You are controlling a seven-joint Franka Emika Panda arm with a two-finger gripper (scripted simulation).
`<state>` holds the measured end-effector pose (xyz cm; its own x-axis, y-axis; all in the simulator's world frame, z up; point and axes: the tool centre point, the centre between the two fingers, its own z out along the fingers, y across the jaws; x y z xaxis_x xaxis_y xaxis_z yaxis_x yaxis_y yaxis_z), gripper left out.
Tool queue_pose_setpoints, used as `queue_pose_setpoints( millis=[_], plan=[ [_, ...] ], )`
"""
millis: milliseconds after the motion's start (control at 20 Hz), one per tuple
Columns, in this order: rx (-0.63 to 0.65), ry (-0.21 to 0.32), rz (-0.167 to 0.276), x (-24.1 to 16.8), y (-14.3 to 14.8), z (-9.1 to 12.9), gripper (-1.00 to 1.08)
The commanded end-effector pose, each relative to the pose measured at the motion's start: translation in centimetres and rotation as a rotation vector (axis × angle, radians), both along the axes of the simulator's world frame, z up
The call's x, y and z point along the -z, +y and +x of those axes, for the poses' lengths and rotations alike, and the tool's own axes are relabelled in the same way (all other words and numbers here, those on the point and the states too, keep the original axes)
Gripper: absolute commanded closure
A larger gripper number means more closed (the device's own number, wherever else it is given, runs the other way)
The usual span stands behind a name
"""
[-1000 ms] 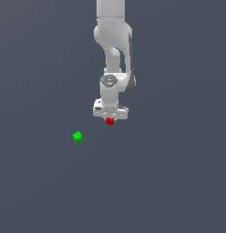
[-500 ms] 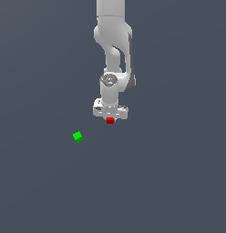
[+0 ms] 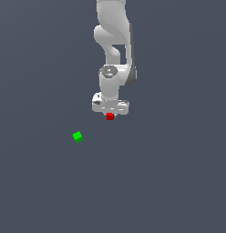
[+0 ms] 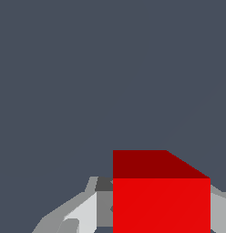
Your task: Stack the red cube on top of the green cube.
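Note:
The tiny red cube (image 3: 110, 117) hangs just under the white gripper (image 3: 110, 113), whose jaws are shut on it. The wrist view is filled low down by the red cube (image 4: 161, 200), with a grey finger (image 4: 83, 211) against one side of it and the other finger's edge showing on the opposite side. The green cube (image 3: 78, 136) lies alone on the dark floor, well off to the exterior view's left of the gripper and a little nearer the camera. It is out of the wrist view.
The plain dark grey floor (image 3: 169, 182) stretches all around. The white arm (image 3: 114, 41) stands upright over the gripper.
The gripper and the red cube have risen a little. The green cube has stayed where it was.

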<state>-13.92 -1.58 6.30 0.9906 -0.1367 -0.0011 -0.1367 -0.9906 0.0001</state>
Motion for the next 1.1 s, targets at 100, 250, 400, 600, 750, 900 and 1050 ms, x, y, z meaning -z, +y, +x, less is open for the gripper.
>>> queue_pose_setpoints(
  millis=[100,250,400,600,750,900,1050],
  plan=[
    [0.0,-0.001,0.0,-2.8,0.0,0.0,1.08],
    [0.0,-0.001,0.0,-4.1,0.0,0.0,1.08],
    [0.0,-0.001,0.0,-5.1,0.0,0.1,1.08],
    [0.0,-0.001,0.0,-5.7,0.0,0.2,1.08],
    [0.0,-0.002,0.0,-5.6,0.0,0.2,1.08],
    [0.0,-0.002,0.0,-5.4,-0.5,0.5,1.08],
    [0.0,-0.002,-0.001,-5.1,-1.4,1.1,1.08]
  ],
)
